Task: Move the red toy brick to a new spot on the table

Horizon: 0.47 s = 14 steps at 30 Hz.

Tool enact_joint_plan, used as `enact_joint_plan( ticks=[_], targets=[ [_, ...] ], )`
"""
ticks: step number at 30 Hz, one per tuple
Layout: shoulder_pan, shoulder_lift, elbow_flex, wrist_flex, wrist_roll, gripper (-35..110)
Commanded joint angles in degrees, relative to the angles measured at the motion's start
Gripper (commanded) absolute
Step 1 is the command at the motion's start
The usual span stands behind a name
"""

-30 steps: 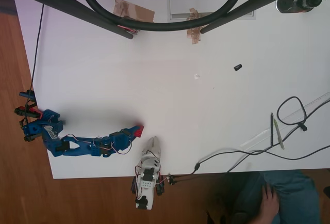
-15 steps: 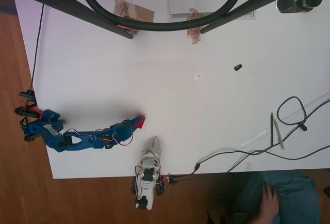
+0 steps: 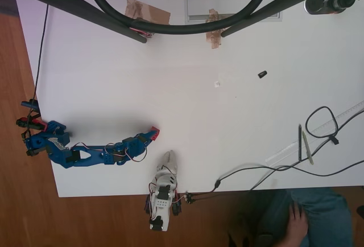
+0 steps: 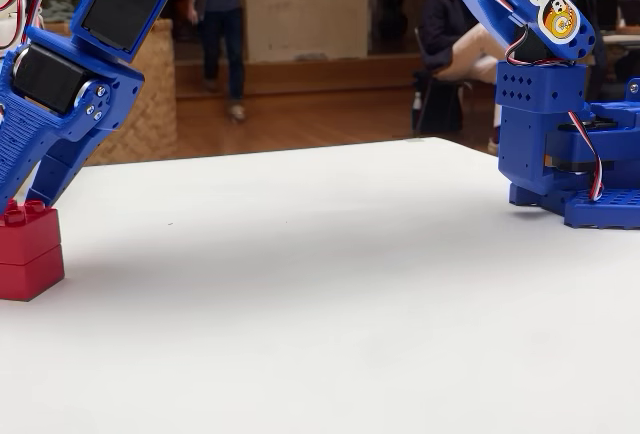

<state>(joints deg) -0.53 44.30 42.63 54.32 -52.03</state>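
The red toy brick (image 3: 153, 131) is at the tip of my blue gripper (image 3: 150, 134), near the lower left of the white table (image 3: 187, 116) in the overhead view. In the fixed view the red toy brick (image 4: 28, 254) is at the far left, its bottom at the table (image 4: 330, 304) surface. The blue fingers (image 4: 45, 169) slant down onto the brick's studded top. My gripper (image 4: 18, 204) is part open. The picture's left edge cuts off part of the brick and the gripper.
A small black piece (image 3: 262, 74) lies right of centre. Tape patches (image 3: 147, 12) sit at the far edge. Cables (image 3: 321, 122), a pen (image 3: 300, 143) and a ruler (image 3: 318, 136) crowd the right side. Dark stand bars (image 3: 85, 9) cross the top. A person's hand (image 3: 297, 221) is below the table's edge.
My gripper has carried the red brick a short way up the picture, away from the lower table edge, mostly in the first half second. Nothing else moved.
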Motion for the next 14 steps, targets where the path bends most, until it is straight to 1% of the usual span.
enact_joint_plan(
  ticks=[1, 6, 10, 12, 14],
  targets=[
    [-0.2, 4.7, 0.2, -0.4, 0.8, 20],
    [-0.4, 7.4, 1.0, 0.3, 2.4, 24],
    [0.1, 14.5, 4.7, -0.7, 2.9, 24],
    [0.7, 20.1, 9.1, -1.5, 3.0, 20],
    [1.6, 26.6, 14.5, -1.1, 3.3, 11]
  ],
)
